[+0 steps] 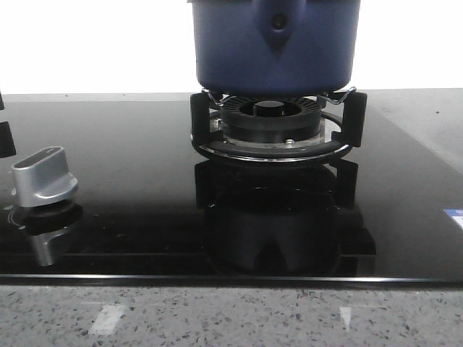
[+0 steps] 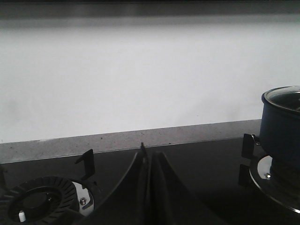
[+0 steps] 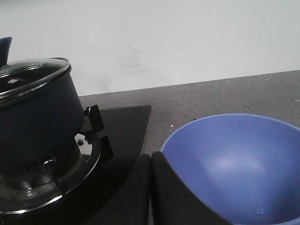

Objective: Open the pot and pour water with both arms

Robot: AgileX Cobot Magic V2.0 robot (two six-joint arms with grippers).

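Front view, nearest: speckled stone counter edge (image 1: 231, 314), then the glossy black cooktop (image 1: 130, 181) with a silver knob (image 1: 43, 177) at the left.
Front view, task thing: the pot (image 1: 275, 43) sat on the burner grate (image 1: 275, 123), its triangular handle mount and rivet facing the camera; neither arm appeared here.
Left wrist view: left gripper (image 2: 150, 187) had its dark fingers pressed together with nothing between them, hovering over the cooktop between a bare second burner (image 2: 40, 204) and the pot (image 2: 281, 126), which stood off to one side.
Right wrist view: right gripper (image 3: 151, 192) was likewise closed and empty, between the pot (image 3: 35, 122) with its glass lid (image 3: 33, 75) still on and a blue bowl (image 3: 234, 164) on the counter.
Step in hand, judged: lid removal had not begun.
Doing it well: part one gripper's fingers first, come down squarely on the lid's handle, lift straight up, and leave the other arm free for the pot.
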